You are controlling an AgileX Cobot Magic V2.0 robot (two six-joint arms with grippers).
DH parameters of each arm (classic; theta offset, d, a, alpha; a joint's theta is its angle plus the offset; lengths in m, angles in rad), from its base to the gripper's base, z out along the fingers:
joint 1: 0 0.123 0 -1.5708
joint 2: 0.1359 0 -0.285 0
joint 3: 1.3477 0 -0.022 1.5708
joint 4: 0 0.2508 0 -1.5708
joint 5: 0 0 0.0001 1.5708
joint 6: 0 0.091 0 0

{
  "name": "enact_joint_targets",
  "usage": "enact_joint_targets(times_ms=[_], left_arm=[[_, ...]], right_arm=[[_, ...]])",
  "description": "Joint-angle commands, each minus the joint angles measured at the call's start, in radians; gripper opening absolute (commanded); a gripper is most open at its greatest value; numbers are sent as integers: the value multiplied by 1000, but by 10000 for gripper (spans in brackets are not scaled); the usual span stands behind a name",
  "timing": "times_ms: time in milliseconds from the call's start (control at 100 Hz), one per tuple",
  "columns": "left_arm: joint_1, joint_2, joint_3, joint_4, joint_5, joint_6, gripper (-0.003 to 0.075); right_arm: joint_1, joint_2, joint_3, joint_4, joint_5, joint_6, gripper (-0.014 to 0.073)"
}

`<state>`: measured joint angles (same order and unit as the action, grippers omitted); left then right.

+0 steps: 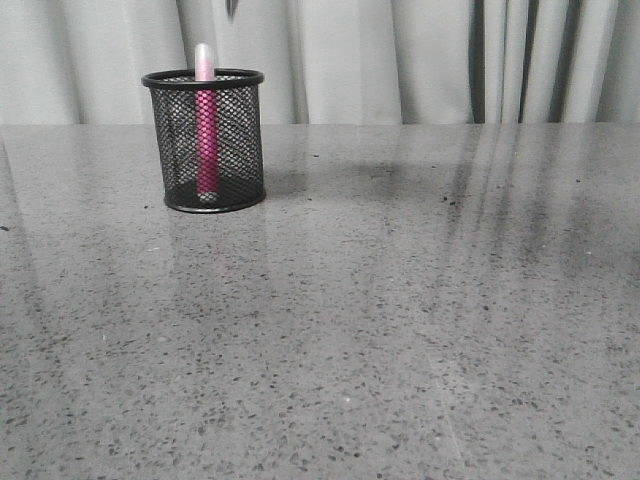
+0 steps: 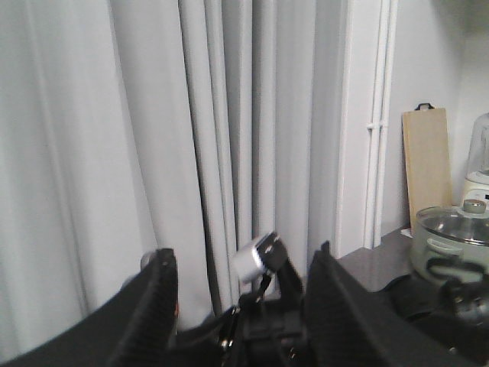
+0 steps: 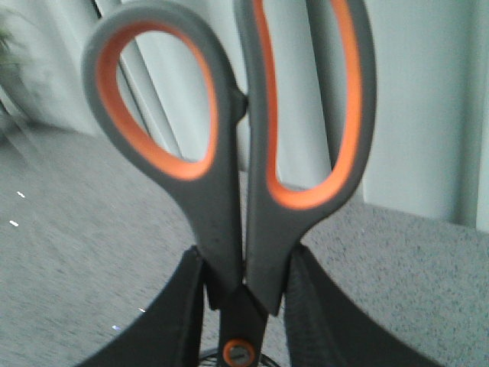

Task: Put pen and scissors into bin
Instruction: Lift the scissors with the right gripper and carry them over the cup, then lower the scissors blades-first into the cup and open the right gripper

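Pen upright in bin; right fingers pinch scissors; left fingers spread.

1. Grey speckled stone-look tabletop, filling the front view from 3 through 6 to 9 o'clock.
2. Pale grey pleated curtain, spanning 12 o'clock behind the tabletop.
3. Light wooden cutting board, upright at 3 o'clock in the left wrist view.
4. Glass-lidded pale green pot, at 4 o'clock, just below the board.
5. Whitish appliance, at the 3 o'clock edge.
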<state>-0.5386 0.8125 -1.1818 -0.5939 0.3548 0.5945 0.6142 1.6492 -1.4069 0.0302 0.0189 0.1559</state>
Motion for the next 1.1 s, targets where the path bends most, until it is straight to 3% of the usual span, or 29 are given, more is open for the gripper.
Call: enact_joint_targets(times_ms=[0, 190, 500, 570, 750, 840, 1010, 1060, 1090], left_arm=[[-8, -36, -30, 7, -64, 4, 344], [-8, -70, -30, 68, 6, 4, 323], [-8, -84, -6, 81, 28, 4, 295], [-8, -91, 9, 81, 26, 4, 295], [-8, -115, 43, 81, 21, 4, 271], [-8, -128, 53, 81, 23, 4, 235], [-8, -156, 67, 138, 38, -5, 174], [-8, -170, 83, 191, 50, -42, 139], [-6, -186, 95, 246, 59, -93, 115]], right_arm=[[-1, 14, -35, -30, -142, -27, -69], [7, 106, -35, -102, -220, -27, -69], [10, 148, -29, -122, -157, -27, -47], [10, 148, -29, -122, -159, -27, 42], [10, 141, -29, -120, -152, -4, 400], [10, 136, -29, -110, -138, 27, 470], [10, 73, -29, -102, -50, 69, 456], [10, 31, -29, -101, -19, 69, 387], [10, 1, -29, -101, 17, 66, 302]])
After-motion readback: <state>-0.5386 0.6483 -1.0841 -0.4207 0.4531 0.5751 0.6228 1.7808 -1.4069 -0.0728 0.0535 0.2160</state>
